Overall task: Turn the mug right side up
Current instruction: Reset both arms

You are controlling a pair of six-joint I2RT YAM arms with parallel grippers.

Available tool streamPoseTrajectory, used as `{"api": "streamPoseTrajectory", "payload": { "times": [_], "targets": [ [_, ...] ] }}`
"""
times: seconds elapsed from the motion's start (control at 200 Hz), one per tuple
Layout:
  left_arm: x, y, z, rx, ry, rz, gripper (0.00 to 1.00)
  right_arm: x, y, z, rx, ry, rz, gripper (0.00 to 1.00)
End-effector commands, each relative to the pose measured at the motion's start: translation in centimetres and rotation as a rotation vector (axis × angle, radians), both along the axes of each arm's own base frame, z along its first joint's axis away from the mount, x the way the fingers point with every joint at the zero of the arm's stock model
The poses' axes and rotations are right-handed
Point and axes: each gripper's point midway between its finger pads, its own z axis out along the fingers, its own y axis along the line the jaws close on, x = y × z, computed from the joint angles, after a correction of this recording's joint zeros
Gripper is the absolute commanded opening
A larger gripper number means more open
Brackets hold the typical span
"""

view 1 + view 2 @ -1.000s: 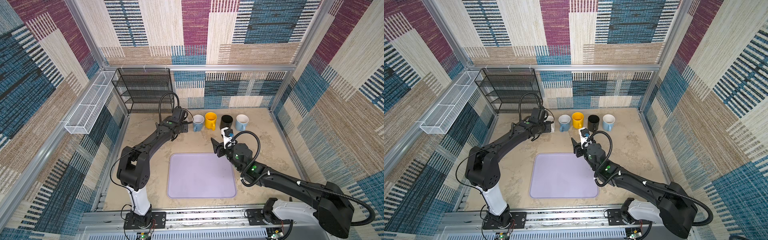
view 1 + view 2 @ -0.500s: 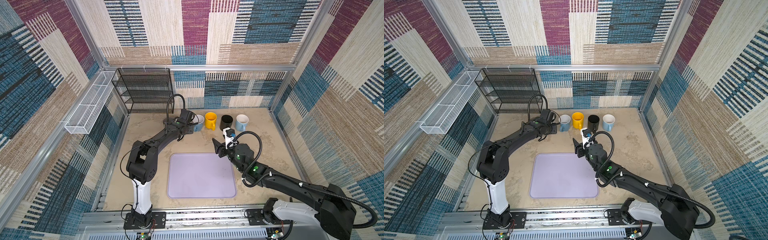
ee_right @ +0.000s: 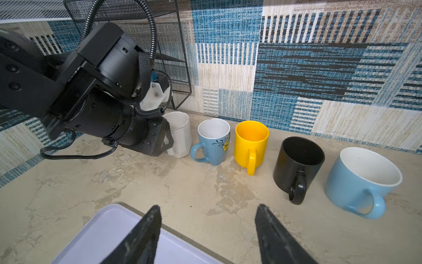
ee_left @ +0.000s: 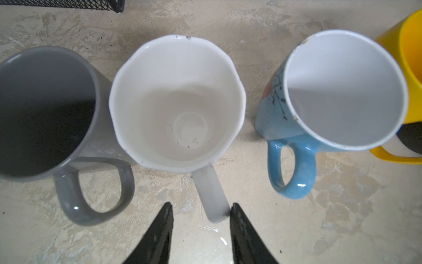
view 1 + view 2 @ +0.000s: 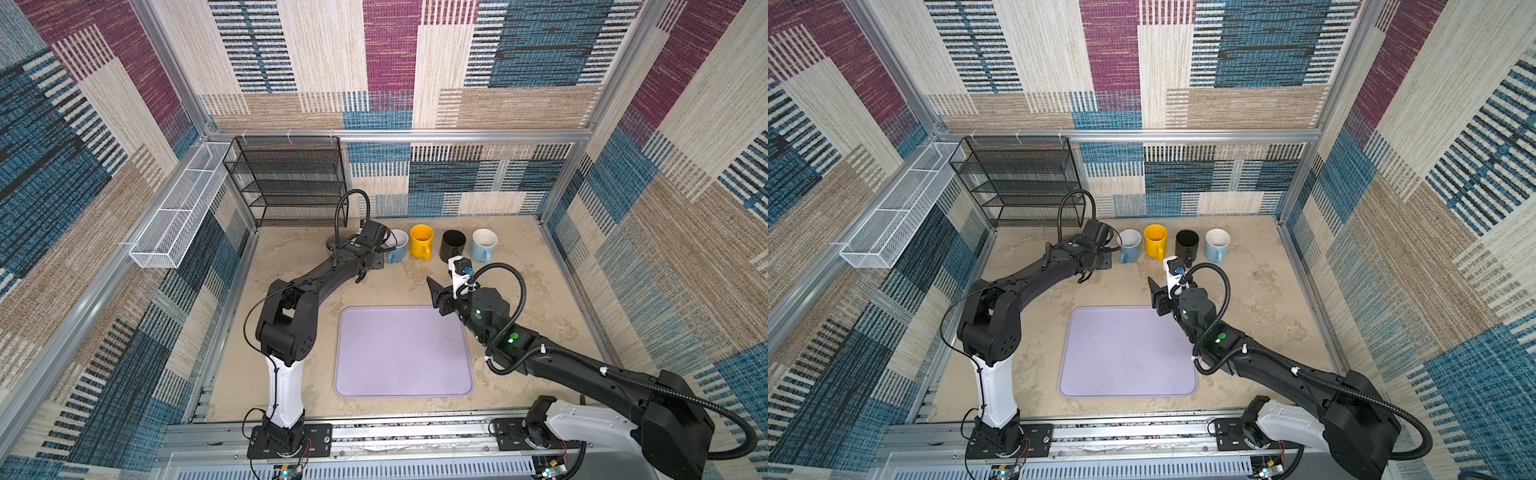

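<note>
Starting at the lavender tray [image 5: 403, 353], your right gripper [image 3: 207, 206] hangs by its far corner, jaws wide, empty. Your white mug [image 4: 178, 102] stands upright between the grey mug [image 4: 45, 109] and blue mug [image 4: 342, 91], handle inside your left gripper's [image 4: 201, 206] partly open jaws, unclamped.

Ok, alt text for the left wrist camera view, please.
The left gripper hovers with its black jaws apart around the handle tip of an upright white faceted ceramic mug, seen from above. In a row with it on the mottled beige table stand a glossy grey mug, a blue white-lined mug and a yellow mug.
</note>
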Motion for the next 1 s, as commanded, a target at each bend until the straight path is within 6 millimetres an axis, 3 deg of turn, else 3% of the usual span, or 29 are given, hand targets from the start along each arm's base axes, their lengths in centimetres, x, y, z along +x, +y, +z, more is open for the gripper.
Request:
{"api": "streamPoseTrajectory", "payload": {
  "times": [0.0,0.15,0.23,0.336,0.446,0.476,0.511,0.576,0.696,0.817,0.997],
  "targets": [
    [-0.1,0.1,1.1,0.009,-0.015,-0.010,0.43,0.1,0.0,0.5,0.028,-0.008,-0.008,0.68],
    [-0.6,-0.3,3.6,-0.030,-0.051,-0.040,0.50,0.6,-1.2,1.3,0.038,-0.014,-0.066,0.72],
    [-1.1,0.2,6.3,-0.033,-0.101,-0.046,0.54,1.2,-2.4,2.1,0.042,-0.020,-0.104,0.82],
    [-2.2,1.6,9.9,-0.003,-0.155,-0.049,0.60,2.0,-4.1,3.5,0.057,-0.039,-0.146,1.00],
    [-3.4,4.0,13.0,0.031,-0.206,-0.031,0.69,3.1,-6.9,5.1,0.095,-0.058,-0.208,0.99],
    [-3.6,4.7,13.5,0.035,-0.218,-0.026,0.75,3.3,-7.7,5.5,0.105,-0.069,-0.226,0.99],
    [-3.9,5.6,13.9,0.039,-0.228,-0.016,0.99,3.5,-8.8,6.0,0.118,-0.084,-0.254,0.99],
    [-4.4,7.5,14.8,0.049,-0.261,0.005,0.99,3.8,-10.9,6.7,0.130,-0.117,-0.306,0.99],
    [-5.3,11.1,14.9,0.123,-0.324,0.058,0.99,4.6,-15.7,6.8,0.136,-0.142,-0.435,0.99],
    [-6.3,14.6,12.8,0.189,-0.368,0.112,0.99,5.5,-20.1,5.8,0.145,-0.118,-0.535,0.99],
    [-7.9,19.0,8.1,0.213,-0.415,0.203,0.99,5.8,-22.5,5.0,0.089,-0.183,-0.574,0.99]
  ]
}}
